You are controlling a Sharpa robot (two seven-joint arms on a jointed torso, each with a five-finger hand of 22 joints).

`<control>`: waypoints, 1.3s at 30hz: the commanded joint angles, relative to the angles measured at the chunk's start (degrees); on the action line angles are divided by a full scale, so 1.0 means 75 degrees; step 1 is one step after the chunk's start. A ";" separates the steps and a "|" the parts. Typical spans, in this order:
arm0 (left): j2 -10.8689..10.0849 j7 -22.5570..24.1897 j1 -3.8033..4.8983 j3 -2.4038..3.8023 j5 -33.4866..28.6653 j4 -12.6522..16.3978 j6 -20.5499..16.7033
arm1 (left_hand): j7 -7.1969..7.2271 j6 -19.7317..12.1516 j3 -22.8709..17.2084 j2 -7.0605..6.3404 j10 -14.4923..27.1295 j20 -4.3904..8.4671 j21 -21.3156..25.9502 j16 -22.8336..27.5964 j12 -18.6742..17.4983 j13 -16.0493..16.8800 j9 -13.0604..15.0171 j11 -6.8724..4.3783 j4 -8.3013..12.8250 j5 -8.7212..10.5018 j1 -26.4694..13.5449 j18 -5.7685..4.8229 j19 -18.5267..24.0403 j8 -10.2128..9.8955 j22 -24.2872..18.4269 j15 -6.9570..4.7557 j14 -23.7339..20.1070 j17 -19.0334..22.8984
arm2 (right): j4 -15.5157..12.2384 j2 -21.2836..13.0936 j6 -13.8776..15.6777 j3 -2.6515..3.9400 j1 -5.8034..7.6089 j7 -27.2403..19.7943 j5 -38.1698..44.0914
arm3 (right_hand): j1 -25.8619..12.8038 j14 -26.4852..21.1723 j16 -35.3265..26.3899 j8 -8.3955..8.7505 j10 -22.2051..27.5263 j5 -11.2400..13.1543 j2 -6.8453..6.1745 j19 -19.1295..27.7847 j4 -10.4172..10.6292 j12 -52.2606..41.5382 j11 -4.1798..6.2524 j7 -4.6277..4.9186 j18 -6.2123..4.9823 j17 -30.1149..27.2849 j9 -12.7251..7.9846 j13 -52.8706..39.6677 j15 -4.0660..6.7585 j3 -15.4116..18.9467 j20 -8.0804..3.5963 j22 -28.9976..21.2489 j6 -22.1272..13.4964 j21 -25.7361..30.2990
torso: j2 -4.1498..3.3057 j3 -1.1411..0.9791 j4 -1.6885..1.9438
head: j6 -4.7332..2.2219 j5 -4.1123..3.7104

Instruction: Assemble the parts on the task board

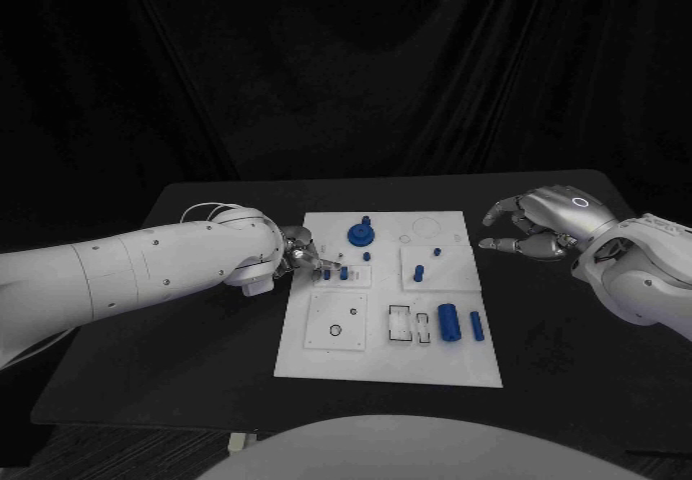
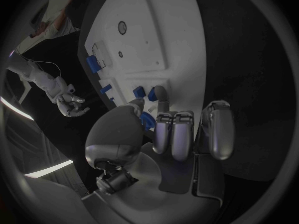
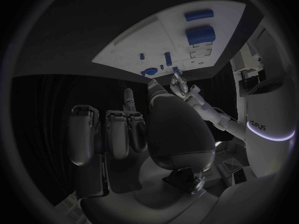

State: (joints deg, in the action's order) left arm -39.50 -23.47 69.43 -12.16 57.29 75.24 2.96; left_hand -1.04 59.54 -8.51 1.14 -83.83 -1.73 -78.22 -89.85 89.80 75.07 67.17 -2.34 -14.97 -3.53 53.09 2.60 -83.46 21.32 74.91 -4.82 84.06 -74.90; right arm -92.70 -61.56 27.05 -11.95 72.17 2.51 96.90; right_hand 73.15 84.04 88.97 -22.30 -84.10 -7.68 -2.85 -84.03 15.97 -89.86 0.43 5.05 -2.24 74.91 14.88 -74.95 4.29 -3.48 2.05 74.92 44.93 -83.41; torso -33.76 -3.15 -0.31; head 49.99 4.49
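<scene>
The task board (image 1: 389,340) lies flat in the middle of the black bench (image 1: 188,340), long side running away from the robot. On it: a low, round blue disc lying flat near the far edge; a small blue peg (image 1: 418,271) upright to its right; a fat blue cylinder (image 1: 450,322) and a slimmer blue cylinder (image 1: 476,325) lying side by side on the near right portion.

The left hand (image 1: 293,255) is at the board's left edge, fingers reaching onto the plate beside a row of small blue pieces (image 1: 338,270). From the left wrist view, thumb and a finger appear to close on a small blue part (image 2: 147,119), though contact is hard to confirm.

The right hand (image 1: 541,225) sits off the board's far right corner, fingers curled in, holding nothing.
</scene>
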 commanded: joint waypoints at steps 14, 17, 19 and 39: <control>-0.0448 0.3747 0.0131 0.0002 -0.0012 0.0288 -0.2377 | -0.0085 -0.0649 0.1712 -0.0049 -0.0822 0.0003 -0.0073 -0.0020 0.0027 0.1991 0.0778 0.0028 -0.0231 0.0108 -0.0994 0.0017 -0.0009 0.0421 0.1526 0.0024 0.0792 -0.2013 | -0.0113 -0.0144 0.0114 0.0007 -0.0008 0.0129 0.0020 | -0.0019 0.0736 -0.0049 0.0057 -0.0786 -0.0078 0.0081 -0.0330 0.0009 -0.0019 -0.0066 0.0007 0.0047 0.1752 -0.0018 -0.2007 -0.0056 0.0056 0.0065 0.1676 0.0062 0.0099 | -0.0003 0.0008 0.0001 | 0.0002 -0.0028; -0.0485 0.4618 0.0204 0.0002 0.0008 0.0251 -0.2747 | -0.0241 -0.1069 0.1841 0.0067 -0.0822 -0.0083 0.0076 -0.0020 0.0027 0.1991 0.0700 0.0168 -0.0199 0.0094 -0.0083 0.0050 0.0149 0.0164 0.1478 0.0186 0.0792 -0.2013 | -0.0124 -0.0155 0.0154 0.0008 -0.0005 0.0113 0.0020 | -0.0018 0.0734 -0.0053 0.0057 -0.0786 -0.0092 0.0085 -0.0332 0.0010 -0.0019 -0.0068 0.0007 0.0048 0.1747 -0.0019 -0.2007 -0.0057 0.0058 0.0066 0.1677 0.0065 0.0096 | 0.0001 0.0004 -0.0002 | 0.0002 -0.0025; -0.0484 0.5155 0.0238 0.0002 0.0177 0.0184 -0.2813 | -0.0348 -0.1364 0.1822 0.0130 -0.0822 -0.0164 0.0216 -0.0020 0.0027 0.1991 0.0538 0.0279 -0.0125 0.0047 0.0422 0.0071 0.0280 -0.0076 0.1435 0.0260 0.0792 -0.2013 | -0.0125 -0.0153 0.0163 0.0008 -0.0004 0.0099 0.0020 | -0.0019 0.0735 -0.0051 0.0056 -0.0786 -0.0103 0.0088 -0.0331 0.0011 -0.0019 -0.0070 0.0006 0.0047 0.1749 -0.0020 -0.2007 -0.0056 0.0059 0.0065 0.1677 0.0068 0.0098 | 0.0007 -0.0002 -0.0004 | 0.0002 -0.0017; 0.0332 0.5567 0.0219 0.0000 0.4512 -0.0622 -0.2794 | 0.0006 -0.2435 0.0591 -0.0239 0.6519 -0.0518 0.1147 0.2292 -0.9924 -0.6776 -0.5356 0.0695 0.0934 -0.0603 0.4345 0.0309 0.0884 -0.2361 0.1120 0.0533 -0.1447 0.1335 | 0.0007 -0.0044 0.0175 0.0007 -0.0012 -0.0070 0.0020 | -0.0002 0.0732 -0.0061 0.0053 -0.0786 -0.0202 0.0105 -0.0326 0.0007 -0.0019 -0.0053 0.0003 0.0045 0.1735 -0.0028 -0.2007 -0.0054 0.0080 0.0064 0.1673 0.0105 0.0111 | -0.0017 0.0007 0.0009 | 0.0002 -0.0005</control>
State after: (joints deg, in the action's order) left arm -37.38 17.54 71.21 -12.22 83.85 70.87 -16.69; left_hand -1.29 41.28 -3.75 -0.44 -35.00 -5.59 -70.18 -73.03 15.66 24.79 27.52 3.10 -7.89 -8.26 85.91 4.42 -77.31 3.64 74.95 -0.84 73.69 -65.37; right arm -92.69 -61.91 27.40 -11.94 72.16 2.24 96.90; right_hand 73.06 84.04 88.74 -22.07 -83.89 -9.00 -2.30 -84.03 16.00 -89.86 0.23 5.04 -2.24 74.91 14.72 -74.92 4.28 -3.13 2.05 74.90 45.34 -82.90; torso -33.79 -3.19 -0.30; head 49.99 4.35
